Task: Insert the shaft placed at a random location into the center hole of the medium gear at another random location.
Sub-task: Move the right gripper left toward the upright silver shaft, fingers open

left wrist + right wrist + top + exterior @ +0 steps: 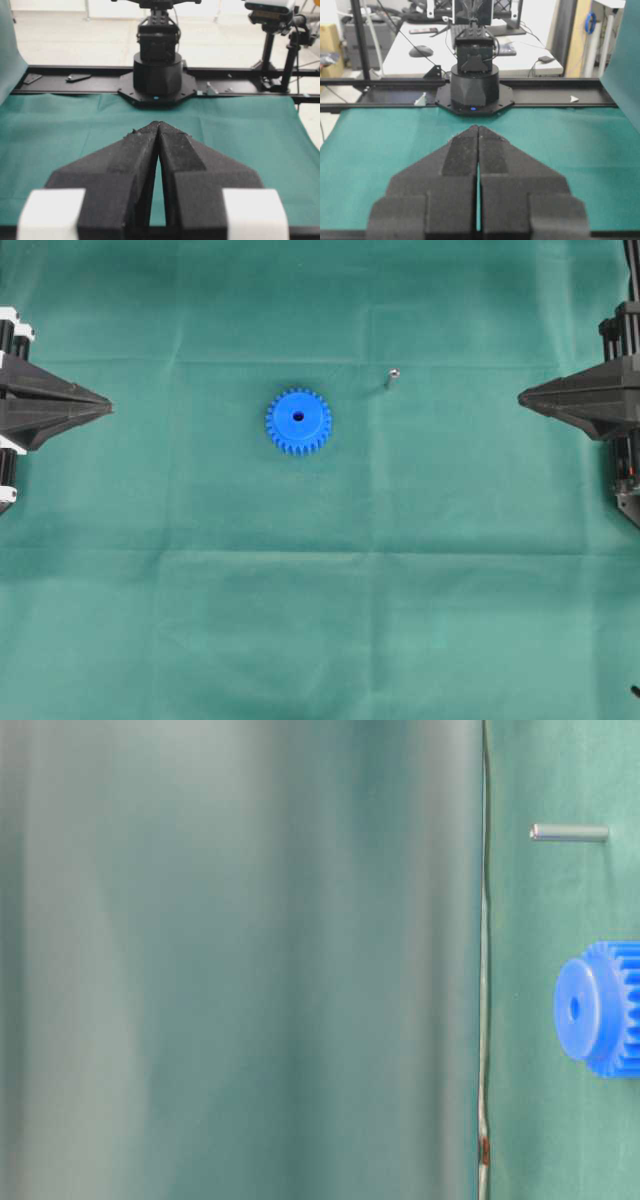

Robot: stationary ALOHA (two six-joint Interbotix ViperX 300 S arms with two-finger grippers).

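Note:
The blue medium gear (298, 421) lies flat near the middle of the green cloth, its dark center hole (298, 416) facing up; the table-level view also catches the gear (600, 1008) and its center hole (574, 1008). The thin silver shaft (391, 378) stands up and to the right of the gear, apart from it, and shows too as the shaft (569, 833) in the table-level view. My left gripper (106, 404) rests shut at the left edge with nothing in it. My right gripper (523, 397) rests shut at the right edge, likewise holding nothing. Neither wrist view shows gear or shaft.
A green cloth (320, 620) covers the table. Each wrist view faces the opposite arm's black base (157, 75) (473, 87) on a black rail at the cloth's far edge. A blurred green fold (240, 960) fills most of the table-level view.

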